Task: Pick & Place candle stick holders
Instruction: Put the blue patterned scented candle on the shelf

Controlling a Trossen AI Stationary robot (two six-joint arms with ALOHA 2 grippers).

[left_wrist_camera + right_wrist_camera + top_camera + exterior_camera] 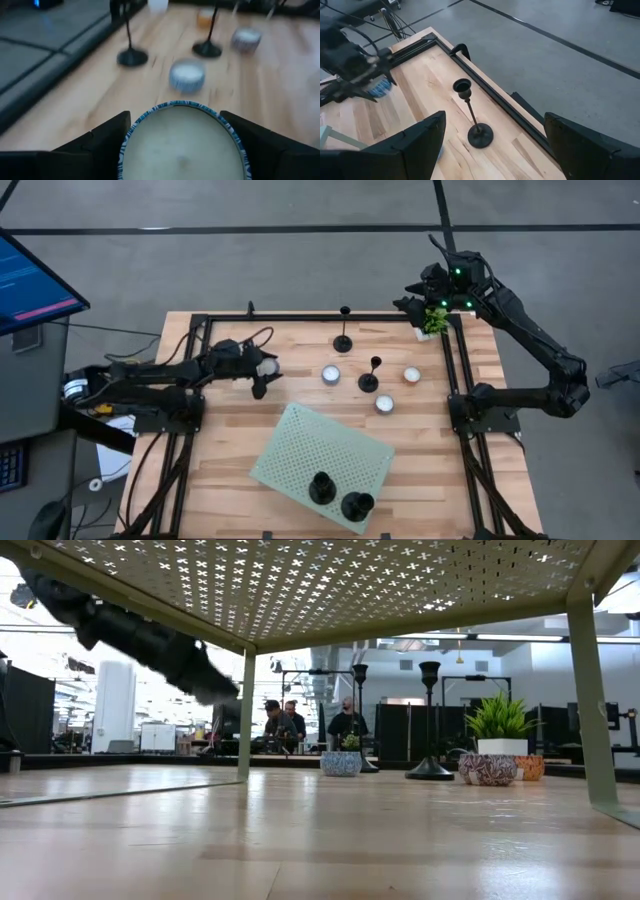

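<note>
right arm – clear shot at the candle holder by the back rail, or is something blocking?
Probably yes. The right gripper hangs open to the right of the candle holder, which stands alone by the back rail. The left gripper, clamped on a candle, sits well off.

three tealights (331,374) on table (220,480); perforated green shelf (300,445); small plant (434,320).

Grey concrete floor (300,240) w/ dark lines; monitor (30,280) beside wood table (230,480).

Two dark jointed arms with black cables; green lights on the right arm (520,330).
</note>
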